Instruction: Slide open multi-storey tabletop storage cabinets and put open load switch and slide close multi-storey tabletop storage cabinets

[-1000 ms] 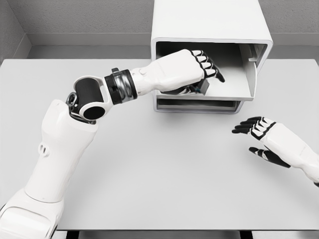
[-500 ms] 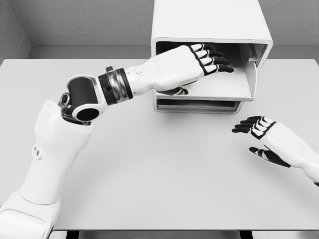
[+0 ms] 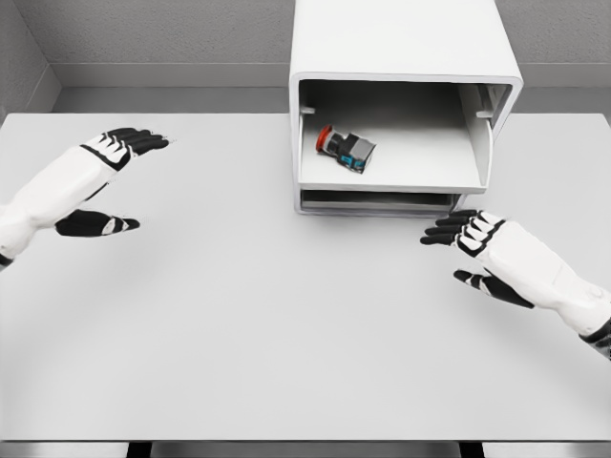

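- Nearest the camera, ahead of the cabinet: table (image 3: 286, 334), one, pale grey, flat; its bare top fills most of the head view and carries the cabinet at its far middle.
- Right hand (image 3: 482, 253): one, white with black fingers; the arm enters from the lower right edge. It hovers over the table just in front of the cabinet's lower right corner, apart from it. Fingers spread and pointing left, thumb held below them; nothing in the grasp.
- Left hand (image 3: 100, 181): one, white with black fingers; the arm enters from the left edge. It hangs over the table well to the left of the cabinet. Fingers stretched toward the cabinet, thumb apart underneath; nothing in the grasp.
- Cabinet (image 3: 406, 43): one, white, boxy, rounded corners, two storeys. The upper storey stands open toward the camera. The lower storey shows only as a narrow dark slot under the upper floor.
- Drawer tray (image 3: 420, 162): one, white; it forms the floor of the open upper storey, its front lip sticking out past the cabinet's face.
- Switch (image 3: 346, 146): one, small, dark grey body with a red cap at its left end and a blue patch at its right. It lies on its side on the drawer tray, in the left half of the upper storey, clear of both hands.
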